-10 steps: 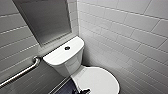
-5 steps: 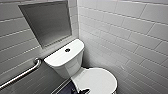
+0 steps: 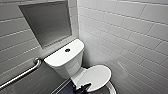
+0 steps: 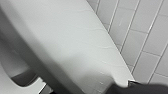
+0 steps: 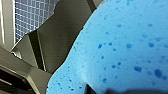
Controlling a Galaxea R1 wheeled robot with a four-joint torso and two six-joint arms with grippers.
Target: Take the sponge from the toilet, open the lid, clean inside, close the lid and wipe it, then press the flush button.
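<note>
At the near edge of the toilet (image 3: 65,60), with your left tool (image 3: 84,88) at the lid (image 3: 98,75) and its grip impossible to tell, the glossy rim may slip free and slam down, while the sponge (image 5: 120,50) pinched in your right tool (image 5: 100,90) could brush it and drop.

Corner alcove: the toilet (image 3: 75,72) stands with its tank (image 3: 65,60) backed against the rear tiled wall (image 3: 15,47) beneath a framed grey panel, leaving open air above the flat tank top and above the lid (image 3: 98,75). The side tiled wall (image 3: 130,37) closes in near the lid on the right, and a metal grab bar (image 3: 21,75) runs along the rear wall left of the tank. In the left wrist view, a dark gap (image 4: 23,78) shows beneath the lid's edge, with wall tiles beyond it.
</note>
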